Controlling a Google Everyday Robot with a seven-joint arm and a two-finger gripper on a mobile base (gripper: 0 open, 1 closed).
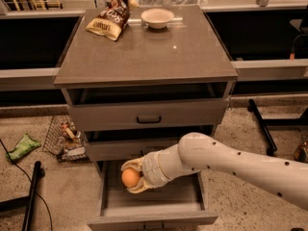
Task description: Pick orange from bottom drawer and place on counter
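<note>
The orange (130,177) is small and round and sits between the fingers of my gripper (132,176), over the left part of the open bottom drawer (144,208). The gripper is shut on it and reaches in from the right on a white arm. The drawer is pulled out, grey inside, with its front panel at the bottom edge of the view. The counter (144,52) is the glossy grey-brown top of the cabinet above.
A brown snack bag (110,16) and a white bowl (157,17) stand at the back of the counter. The two upper drawers (147,114) are slightly open. A wire basket (62,138) and green wrapper (21,147) lie on the floor left. A black stand leg (262,124) is at right.
</note>
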